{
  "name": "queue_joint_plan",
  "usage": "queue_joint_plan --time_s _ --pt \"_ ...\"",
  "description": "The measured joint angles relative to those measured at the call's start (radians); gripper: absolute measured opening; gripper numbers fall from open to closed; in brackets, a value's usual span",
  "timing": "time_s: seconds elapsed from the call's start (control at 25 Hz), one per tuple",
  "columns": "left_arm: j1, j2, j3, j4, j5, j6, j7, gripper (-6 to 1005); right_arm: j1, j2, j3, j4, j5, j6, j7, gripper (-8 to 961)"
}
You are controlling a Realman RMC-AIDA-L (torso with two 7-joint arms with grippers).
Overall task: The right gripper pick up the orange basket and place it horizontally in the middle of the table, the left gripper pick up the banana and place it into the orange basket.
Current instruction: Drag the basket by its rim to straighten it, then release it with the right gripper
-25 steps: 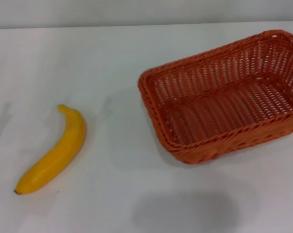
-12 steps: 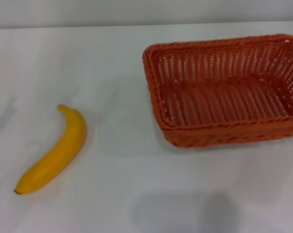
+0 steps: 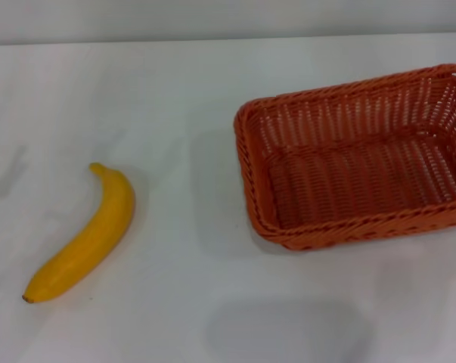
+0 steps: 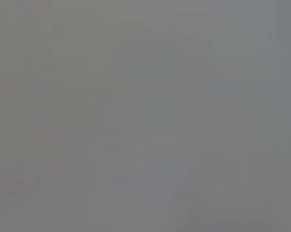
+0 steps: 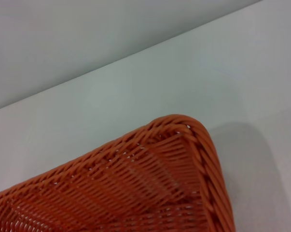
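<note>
You cannot see either gripper in any view, so you cannot tell whether their fingers are spread, pressed together or pinching anything. Your left wrist camera gives only a flat grey field with nothing to pick out. Your right wrist camera sits close above one corner of the orange basket point(image 5: 150, 179), looking across its braided rim and latticed wall to the white table point(image 5: 135, 92) and the pale wall beyond.

From the head camera, the orange basket point(image 3: 356, 170) is on the right side of the table point(image 3: 175, 91), open side up, its right end running out of view. Its long sides lie nearly across your view, tilted a little, with the far right corner higher in the picture. It is empty. A soft shadow lies beside its left end.

The banana point(image 3: 88, 236) lies flat on the left side of the table, well apart from the basket, its brown tip toward you.
</note>
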Motion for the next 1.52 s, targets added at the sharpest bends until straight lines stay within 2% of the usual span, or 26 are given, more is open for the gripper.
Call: queue_joint_plan --time_s 0.4,0.6,0.88,1.08,1.28,1.52 --pt "0.01 -0.001 -0.003 0.0 0.001 0.0 0.001 829 -0.059 -0.001 -0.088 -0.014 0.106 -0.069 0.019 211" --pt "0.014 -0.002 -0.005 0.001 0.001 0.0 0.003 827 -0.054 -0.003 -0.123 0.032 0.121 -0.072 0.021 221" --pt "0.017 -0.003 -0.004 0.001 0.001 -0.004 0.003 825 -0.047 -0.005 -0.119 0.081 0.144 -0.074 0.009 235" --pt "0.02 -0.005 0.0 0.003 0.001 -0.007 0.004 823 -0.036 -0.014 -0.087 0.147 0.161 -0.074 -0.015 316" --pt "0.023 -0.006 0.001 0.002 0.001 -0.009 0.001 821 -0.021 -0.029 -0.063 0.208 0.166 -0.065 -0.049 443" --pt "0.019 -0.006 0.002 0.001 0.001 -0.012 0.003 819 -0.017 -0.048 -0.047 0.206 0.169 -0.063 -0.068 669"
